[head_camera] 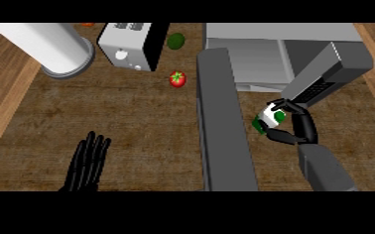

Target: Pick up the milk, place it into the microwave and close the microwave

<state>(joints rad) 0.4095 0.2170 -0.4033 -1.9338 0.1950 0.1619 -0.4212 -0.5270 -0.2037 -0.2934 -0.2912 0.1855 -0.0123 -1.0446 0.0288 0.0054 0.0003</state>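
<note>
The right hand [296, 129] is gripping the milk carton [270, 118] just near of the open microwave [253, 62], whose cavity lies farther back; the left hand [88, 161] is resting open, near-left.

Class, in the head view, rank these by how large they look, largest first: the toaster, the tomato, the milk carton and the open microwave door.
1. Microwave door
2. Toaster
3. Milk carton, partly hidden by the right hand
4. Tomato

The carton is held above the counter, nearer the camera, so its lead over the tomato is unsure.
</note>
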